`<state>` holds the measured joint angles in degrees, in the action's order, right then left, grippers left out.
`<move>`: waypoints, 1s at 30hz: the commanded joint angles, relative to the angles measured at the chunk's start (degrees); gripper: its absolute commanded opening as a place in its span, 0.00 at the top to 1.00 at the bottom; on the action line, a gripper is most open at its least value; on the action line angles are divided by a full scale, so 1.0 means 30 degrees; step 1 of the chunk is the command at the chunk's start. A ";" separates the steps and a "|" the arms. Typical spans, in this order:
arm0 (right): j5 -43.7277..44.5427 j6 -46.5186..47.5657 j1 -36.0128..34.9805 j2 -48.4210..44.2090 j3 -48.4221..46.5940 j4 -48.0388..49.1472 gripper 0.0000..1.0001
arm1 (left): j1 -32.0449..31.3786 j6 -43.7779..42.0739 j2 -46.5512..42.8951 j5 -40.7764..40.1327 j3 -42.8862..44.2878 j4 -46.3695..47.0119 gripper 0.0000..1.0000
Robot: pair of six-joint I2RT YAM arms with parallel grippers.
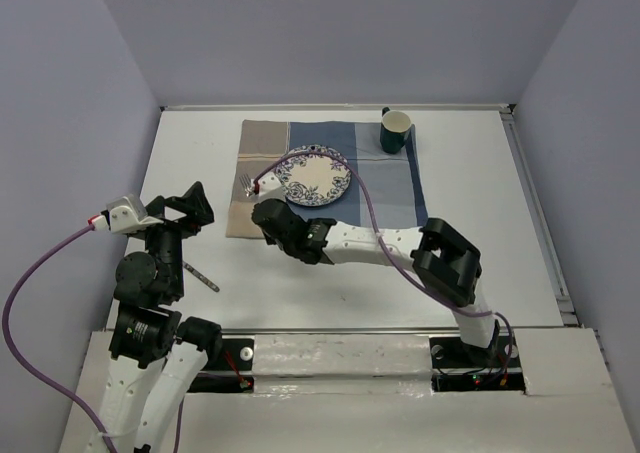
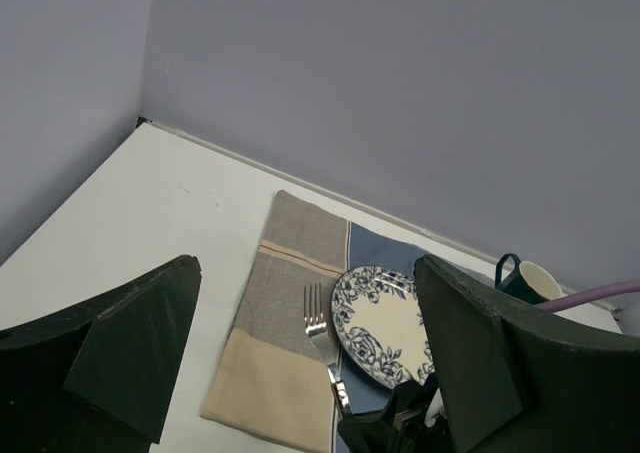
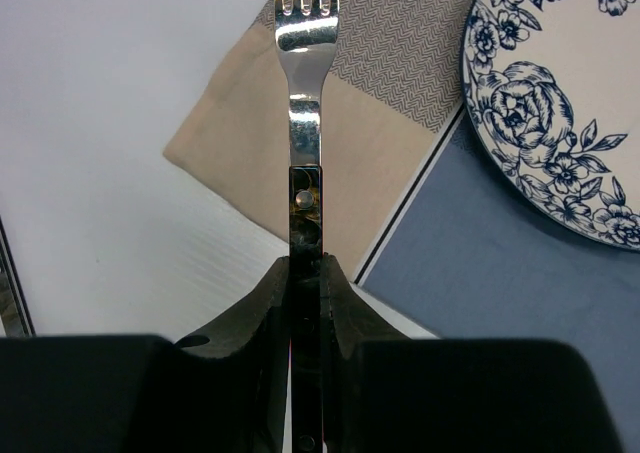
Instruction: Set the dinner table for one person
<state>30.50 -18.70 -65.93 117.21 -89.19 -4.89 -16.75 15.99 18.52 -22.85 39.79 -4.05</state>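
The white dinner table [image 1: 490, 223] carries a tan-and-blue striped placemat [image 1: 385, 188]. On the placemat are a blue floral plate [image 1: 313, 176] and, at its far right corner, a green mug [image 1: 395, 130]. My right gripper [image 1: 272, 216] reaches left over the placemat's near left part and is shut on the dark handle of a silver fork [image 3: 305, 123]. The fork's tines point away, just left of the plate [image 3: 560, 113]. The right gripper's jaws [image 3: 306, 273] pinch the handle. My left gripper [image 1: 185, 208] is open and empty, left of the placemat. In its view [image 2: 305, 268] I see the fork [image 2: 318, 323], plate [image 2: 385, 323] and mug [image 2: 530, 278].
A knife [image 1: 200, 276] lies on the table by the left arm's base. Grey walls close in the table at the back and sides. A purple cable [image 1: 370, 208] runs from the right gripper across the placemat.
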 commanded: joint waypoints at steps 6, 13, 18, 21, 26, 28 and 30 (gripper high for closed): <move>0.1141 -0.1061 0.1583 -0.1452 0.0169 0.2038 1.00 | 0.0194 0.0294 -0.0022 0.0438 -0.0226 0.1176 0.01; 0.1579 -0.2351 0.2641 -0.0020 -0.1355 0.2038 1.00 | 0.0252 0.0530 0.0007 0.1582 -0.0256 0.1205 0.01; 0.1875 -0.4516 0.2993 0.2615 -0.5126 0.1688 1.00 | -0.0098 0.0676 -0.0314 0.2169 -0.0256 0.1205 0.01; 0.1699 -0.5366 0.2993 0.4900 -0.8553 0.0608 1.00 | -0.0683 0.0618 -0.0548 0.1934 -0.0256 0.1205 0.01; 0.1902 -0.6071 0.3169 0.8267 -1.2688 -0.0597 1.00 | -0.2002 0.0560 -0.0900 0.1788 -0.0197 0.1205 0.01; 0.2487 -0.6217 0.3343 0.8799 -1.3508 -0.0773 1.00 | -0.2469 0.0501 -0.1163 0.1525 -0.0168 0.1205 0.01; 0.2724 -0.6654 0.3547 0.9503 -1.4037 -0.1094 1.00 | -0.2735 0.0442 -0.1223 0.1465 -0.0110 0.1205 0.01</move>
<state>34.65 -34.89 -56.49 144.09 -125.89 -7.07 -23.35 17.89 16.12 -17.61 39.22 -3.29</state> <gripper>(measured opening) 0.175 0.989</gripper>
